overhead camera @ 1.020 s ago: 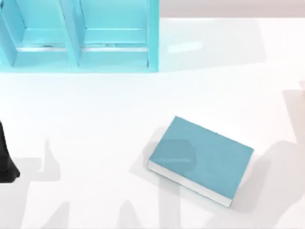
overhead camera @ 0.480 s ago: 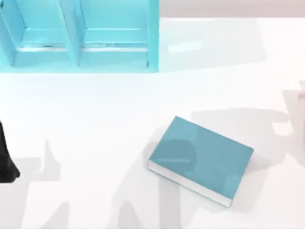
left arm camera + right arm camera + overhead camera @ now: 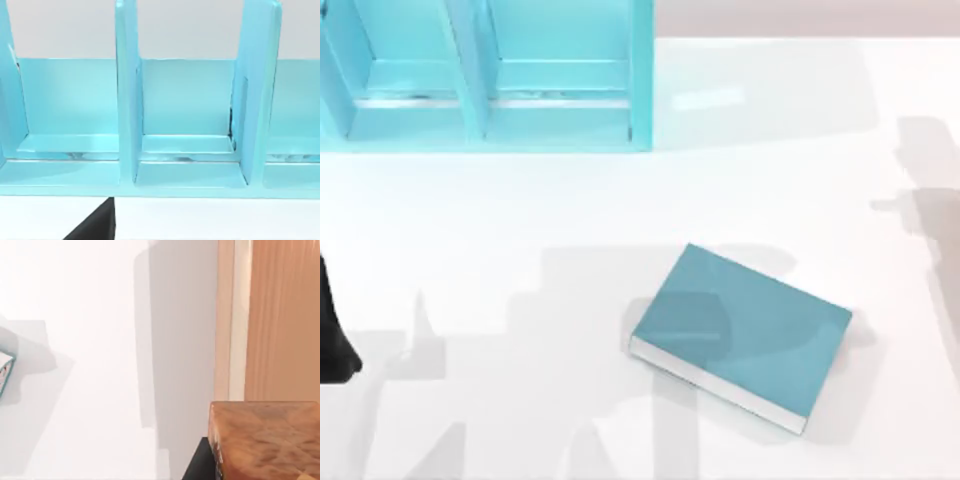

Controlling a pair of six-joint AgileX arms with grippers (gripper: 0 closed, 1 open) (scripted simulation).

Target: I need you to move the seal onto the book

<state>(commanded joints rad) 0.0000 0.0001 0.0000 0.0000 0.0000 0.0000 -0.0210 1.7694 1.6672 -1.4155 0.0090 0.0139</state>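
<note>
Seal [image 3: 265, 440] is seen very near in the right wrist view, a glossy brown-orange lump with a faceted surface. It is held up in the right gripper [image 3: 235, 465]. One dark finger [image 3: 200, 465] is pressed against its side, while the other finger is hidden, so the claw is judged to be closed on the seal and no wider than the seal itself. Behind the seal, the edge of the white table [image 3: 100, 340] and a strip of wooden floor [image 3: 280, 315] are shown, and the seal is placed over this edge, at the right side of the table.

The book [image 3: 745, 335] is laid flat on the table, right of the middle and turned at an angle, with its teal cover up and its white page edges toward the near side. Nothing is resting on the cover. The seal is well apart from it.

A light-blue shelf unit [image 3: 490, 90] with upright dividers is standing at the far left of the table. The left arm [image 3: 334, 335] is parked at the left edge. A dark part of the left gripper [image 3: 97, 226] is seen before the shelf compartments, and how far it is open cannot be told.
</note>
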